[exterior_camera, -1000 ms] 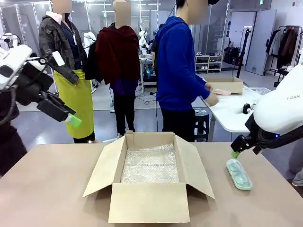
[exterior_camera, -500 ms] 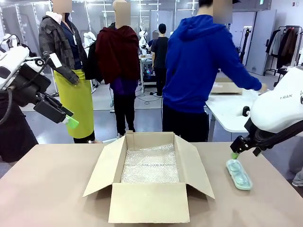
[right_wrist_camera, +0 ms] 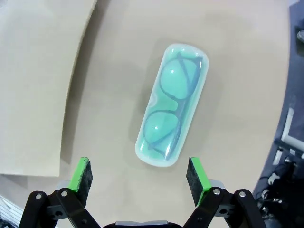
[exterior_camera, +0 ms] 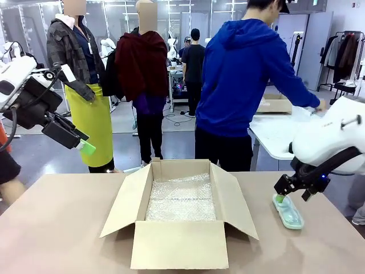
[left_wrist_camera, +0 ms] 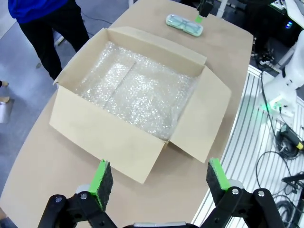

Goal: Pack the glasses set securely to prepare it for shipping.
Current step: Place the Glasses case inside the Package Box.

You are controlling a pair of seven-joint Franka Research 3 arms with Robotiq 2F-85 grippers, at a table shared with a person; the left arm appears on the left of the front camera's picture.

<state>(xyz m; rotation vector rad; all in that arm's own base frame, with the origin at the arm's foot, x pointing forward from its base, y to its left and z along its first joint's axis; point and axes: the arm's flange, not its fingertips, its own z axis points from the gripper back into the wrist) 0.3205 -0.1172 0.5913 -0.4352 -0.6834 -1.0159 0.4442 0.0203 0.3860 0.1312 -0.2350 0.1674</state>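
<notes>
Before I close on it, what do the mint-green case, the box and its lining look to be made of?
Mint-green case: likely translucent plastic, smooth, slightly glossy; the spectacles inside show through. Box: brown cardboard, matte, creased at folded flaps. Lining: clear bubble wrap, probably plastic film, crinkly and glinting.

In the front view the right gripper (exterior_camera: 279, 198) covers the far end of the mint-green case (exterior_camera: 289, 213); whether pad and case touch cannot be determined there. The front wall of the cardboard box (exterior_camera: 179, 245) hides the near strip of the bubble wrap (exterior_camera: 182, 197) lining its floor. The far edge of the table (exterior_camera: 57, 228) cuts off the person (exterior_camera: 245, 85) below the thighs. The right arm (exterior_camera: 328, 140) runs off the right picture edge. In the left wrist view the case is too small to resolve the spectacles inside, and the top edge cuts off the right gripper above its fingertips. In the right wrist view the box flap (right_wrist_camera: 38, 71) is cut off by the left and top edges.
</notes>
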